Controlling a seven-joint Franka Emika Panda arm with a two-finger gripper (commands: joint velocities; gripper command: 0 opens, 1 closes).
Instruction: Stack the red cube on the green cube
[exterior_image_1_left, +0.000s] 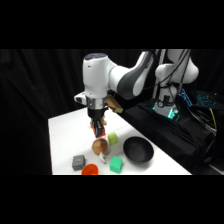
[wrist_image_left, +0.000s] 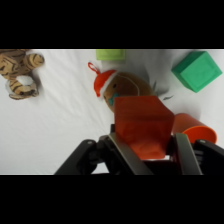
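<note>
The gripper (wrist_image_left: 145, 142) is clamped on the red cube (wrist_image_left: 142, 125) and holds it up in the air above the white bench (exterior_image_1_left: 65, 135). In the side view, the red dish (exterior_image_1_left: 90, 169) is nearest, with the grey cube (exterior_image_1_left: 78, 162) just at its 10 o'clock. The green cube (exterior_image_1_left: 116, 164) sits on the bench at 3 o'clock from the dish. A brown toy (exterior_image_1_left: 100, 146) lies under the held cube. At 2 o'clock from the toy is the lime cube (exterior_image_1_left: 113, 138). The black bowl (exterior_image_1_left: 138, 150) sits at 3 o'clock. In the wrist view a small toy tiger (wrist_image_left: 19, 72) lies at 10 o'clock from the held cube.
</note>
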